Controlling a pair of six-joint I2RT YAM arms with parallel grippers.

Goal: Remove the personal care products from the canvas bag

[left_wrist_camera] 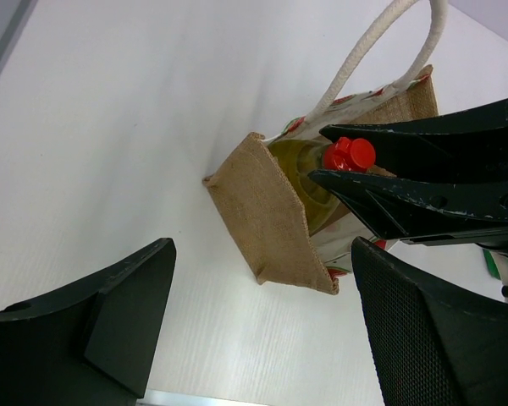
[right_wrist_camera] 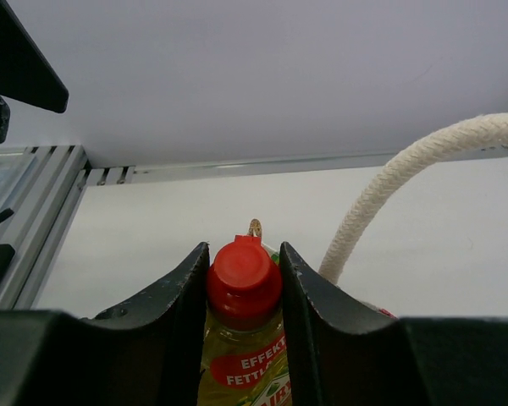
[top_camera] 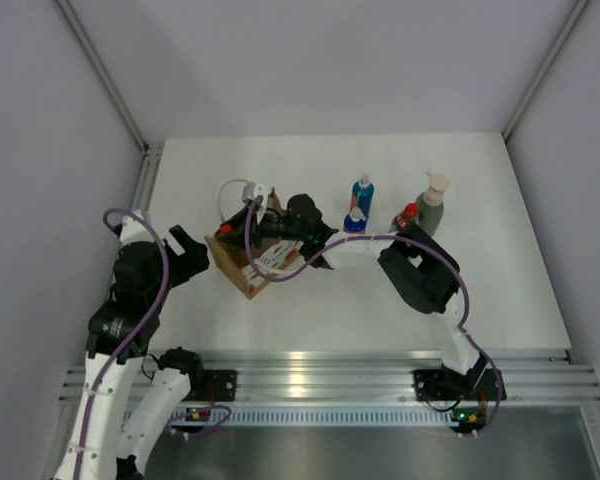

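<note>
Worktop (top_camera: 310, 310) carries the canvas bag (top_camera: 242, 270) left of centre in the top view. Left gripper (top_camera: 188, 250), just left of the bag, has its fingers (left_wrist_camera: 127, 321) spread wide and holds nothing. Right gripper (right_wrist_camera: 243, 258) has its fingers (right_wrist_camera: 182, 296) closed on the red cap (right_wrist_camera: 243, 283) of the yellow-green bottle (right_wrist_camera: 241, 364), which sits inside the bag. Four other bottles (top_camera: 363, 192) stand on the worktop right of centre.

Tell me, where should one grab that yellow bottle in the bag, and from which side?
By the red cap, coming from the open mouth of the bag. Only the cap and neck of the bottle poke clear; cloth walls hem in the body. The right gripper has its jaws either side of the cap.
</note>
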